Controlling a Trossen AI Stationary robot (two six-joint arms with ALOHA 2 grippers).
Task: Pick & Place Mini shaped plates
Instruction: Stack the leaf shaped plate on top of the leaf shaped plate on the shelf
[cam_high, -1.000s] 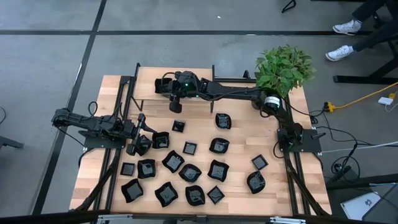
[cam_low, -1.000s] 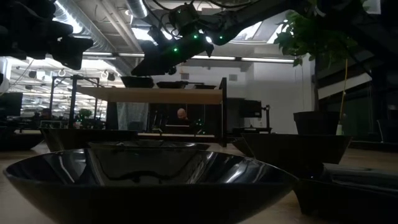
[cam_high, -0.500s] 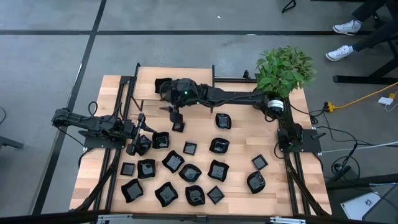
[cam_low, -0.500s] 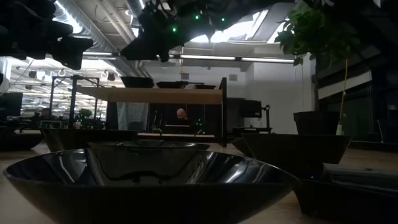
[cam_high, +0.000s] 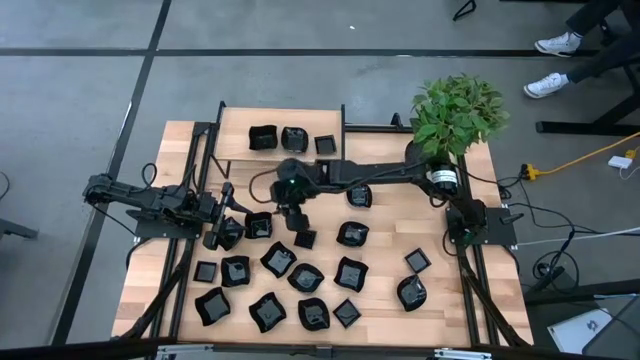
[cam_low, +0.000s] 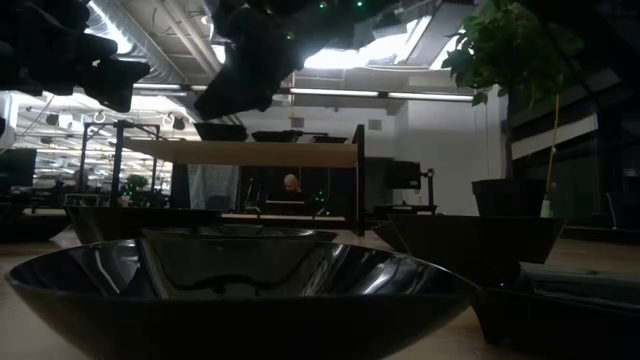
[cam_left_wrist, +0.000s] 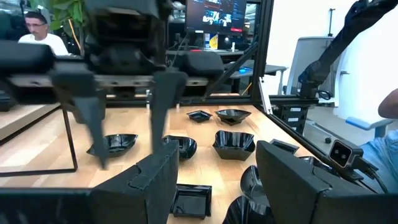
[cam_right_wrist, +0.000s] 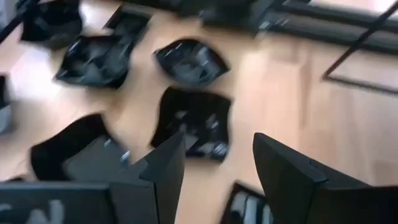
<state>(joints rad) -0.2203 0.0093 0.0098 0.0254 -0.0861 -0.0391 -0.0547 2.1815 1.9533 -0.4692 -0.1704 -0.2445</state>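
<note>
The wooden table (cam_high: 470, 300) carries a raised shelf (cam_high: 235, 145) at its far edge, a leafy plant (cam_high: 458, 112) at the far right corner, and a loose field of small black plates (cam_high: 306, 278) across the middle and near side. Three plates (cam_high: 292, 138) already sit on the shelf. The right arm reaches across, its gripper (cam_high: 298, 218) hanging over the scattered plates with fingers half open and nothing between them; its wrist view looks down on a wavy square plate (cam_right_wrist: 193, 121). The left gripper (cam_high: 222, 232) waits at the left edge, also half open and empty. The plates lie crowded, some nearly touching, so a descent slightly off-centre could catch a neighbour's rim, nudge the pile, or pinch two together; glossy shallow rims may also slip from the fingers.
</note>
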